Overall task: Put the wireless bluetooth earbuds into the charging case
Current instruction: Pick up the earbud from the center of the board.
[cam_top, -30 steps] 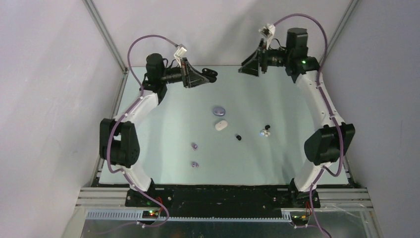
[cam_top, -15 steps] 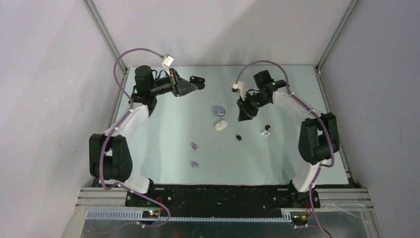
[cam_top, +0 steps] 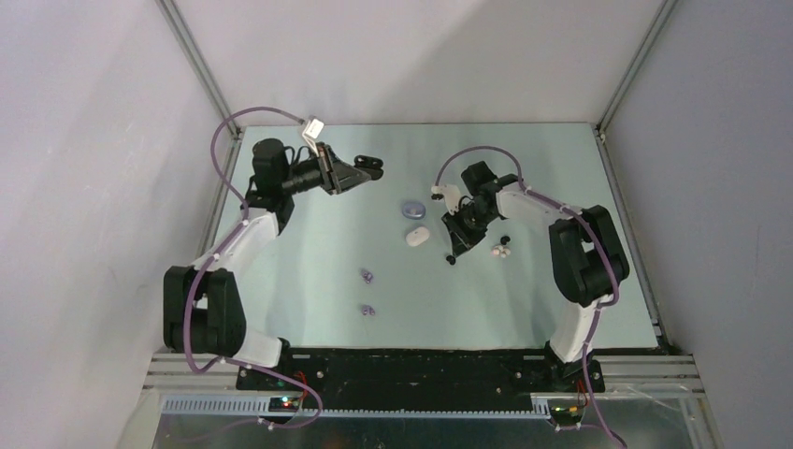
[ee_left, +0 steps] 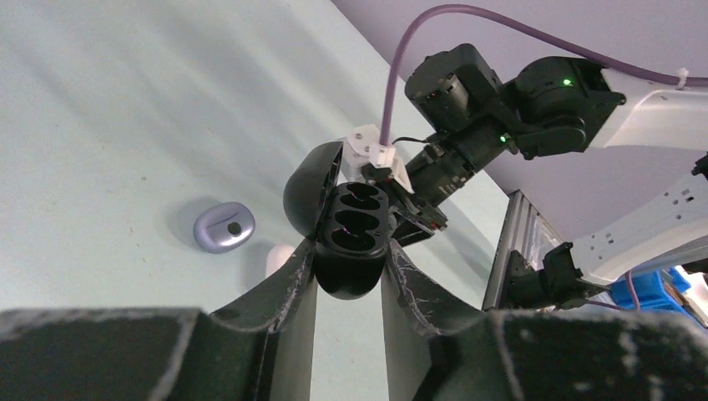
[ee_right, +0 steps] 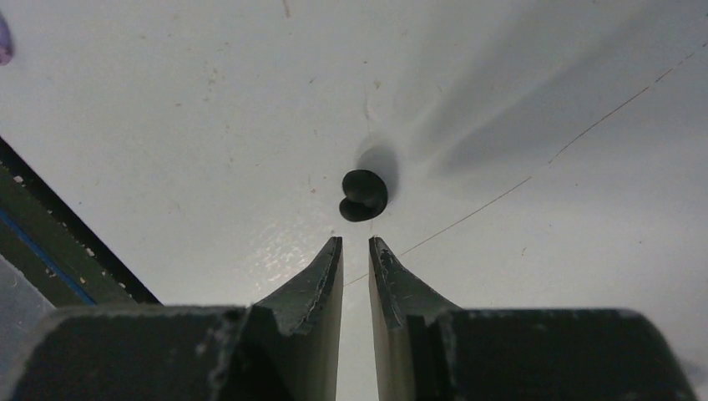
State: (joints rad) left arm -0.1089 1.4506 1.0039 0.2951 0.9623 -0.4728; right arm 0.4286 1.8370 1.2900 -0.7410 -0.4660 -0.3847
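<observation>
Brings the right gripper (cam_top: 454,249) down from the 12 o'clock edge of the desk (cam_top: 309,234) to its middle inside one second; parks it right over a black earbud (cam_top: 451,259), fingers (ee_right: 332,271) parted by only a slim gap and holding nothing. Keeps the left gripper (cam_top: 367,168) out at 10 o'clock, drawn a little back and lower, clamped on the black charging case (ee_left: 351,242), lid flipped open over two wells that look empty. Marks, by the look of it, the end of the approach and the start of the pick; no bud seated yet. Shows the earbud as a tiny glossy black pebble, two-lobed, loose on the desk at 4 o'clock of a white case (cam_top: 417,236) and 9 o'clock of a pale pair of buds (cam_top: 502,251); lies just beyond the fingertips in the wrist view, touching neither.
</observation>
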